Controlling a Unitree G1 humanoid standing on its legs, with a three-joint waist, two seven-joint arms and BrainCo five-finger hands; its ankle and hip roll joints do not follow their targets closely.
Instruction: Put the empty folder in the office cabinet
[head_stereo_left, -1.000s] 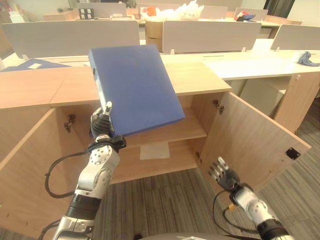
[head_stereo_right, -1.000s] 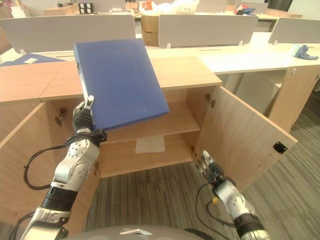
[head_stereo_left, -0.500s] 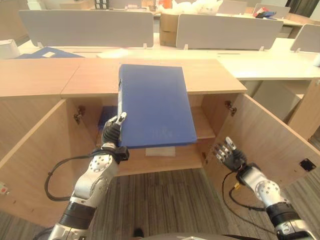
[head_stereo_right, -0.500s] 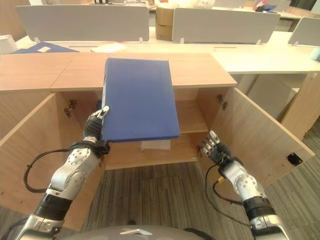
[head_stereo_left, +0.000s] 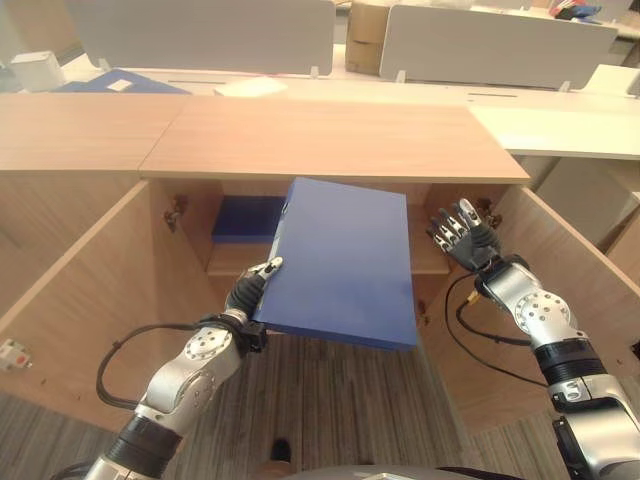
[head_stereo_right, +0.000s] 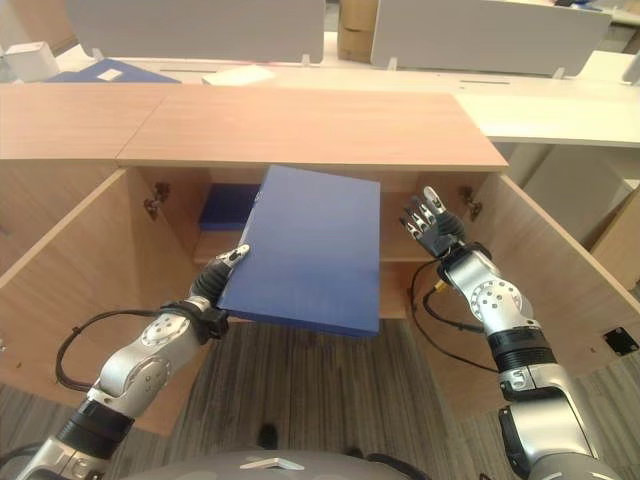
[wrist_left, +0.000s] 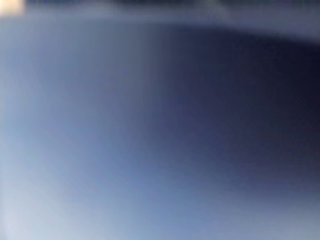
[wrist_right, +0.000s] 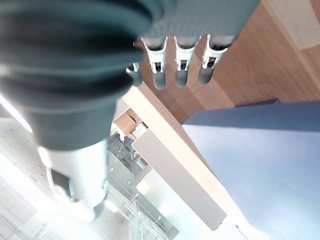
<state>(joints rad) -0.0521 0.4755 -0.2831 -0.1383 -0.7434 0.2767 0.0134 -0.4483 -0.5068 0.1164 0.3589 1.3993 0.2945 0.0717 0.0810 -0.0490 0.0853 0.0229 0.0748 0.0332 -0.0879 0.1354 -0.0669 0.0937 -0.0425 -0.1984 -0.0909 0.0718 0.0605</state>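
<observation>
A blue folder (head_stereo_left: 345, 265) tilts in mid-air before the open office cabinet (head_stereo_left: 330, 140), its far edge just under the cabinet's wooden top and level with the inner shelf (head_stereo_right: 215, 245). The robot's left hand (head_stereo_left: 250, 290) grips the folder at its near left corner, fingers (head_stereo_left: 268, 268) clamped along the spine edge with the rest of the hand tucked beneath the cover. The right hand (head_stereo_left: 460, 232) hangs raised just beside the folder's right edge, apart from it, its fingers (wrist_right: 182, 60) spread and lightly bent, holding nothing; past them the right wrist view shows the cabinet's wood and the blue cover (wrist_right: 270, 150). Both cabinet doors stand swung wide, the left door (head_stereo_left: 80, 300) and the right door (head_stereo_right: 560, 270) flanking the opening. A second blue folder (head_stereo_left: 247, 218) lies flat on the shelf inside, at the left. On the long surface (head_stereo_left: 560, 130) behind the cabinet rest another blue folder (head_stereo_right: 110, 72) and a white sheet (head_stereo_left: 250, 88), near grey divider panels (head_stereo_left: 200, 30).
</observation>
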